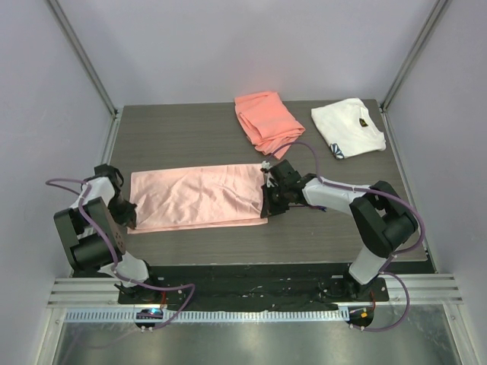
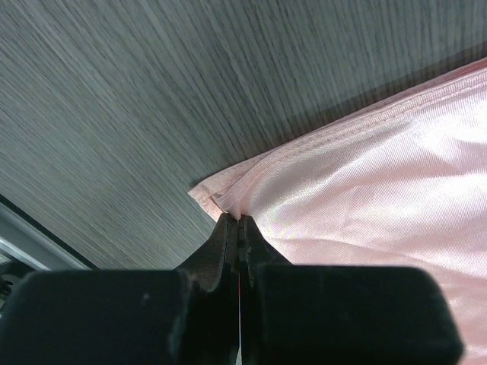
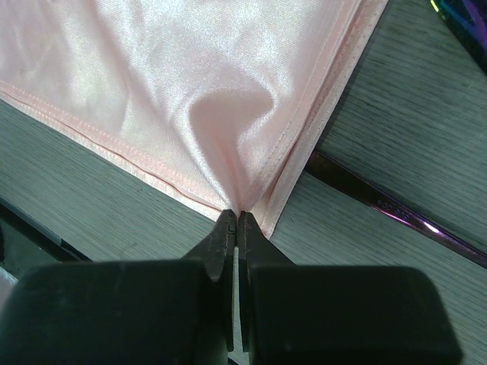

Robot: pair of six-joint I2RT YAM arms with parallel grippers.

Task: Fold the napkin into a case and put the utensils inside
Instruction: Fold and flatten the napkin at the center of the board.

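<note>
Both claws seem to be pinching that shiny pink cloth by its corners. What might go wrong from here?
1. The left gripper and right gripper each pinch only the very tip of a napkin corner, so the glossy cloth may slip free when pulled.
2. A utensil lies close beside the napkin's edge near the right gripper; moving cloth might knock it.
3. The folded layers could slide apart.

Lying on dark wood-grain table (image 1: 190,137): folded pale-pink napkin (image 1: 198,198), purple utensil (image 3: 396,213) just beside it, coral cloth (image 1: 262,122) and white cloth (image 1: 348,128) at far edge
</note>
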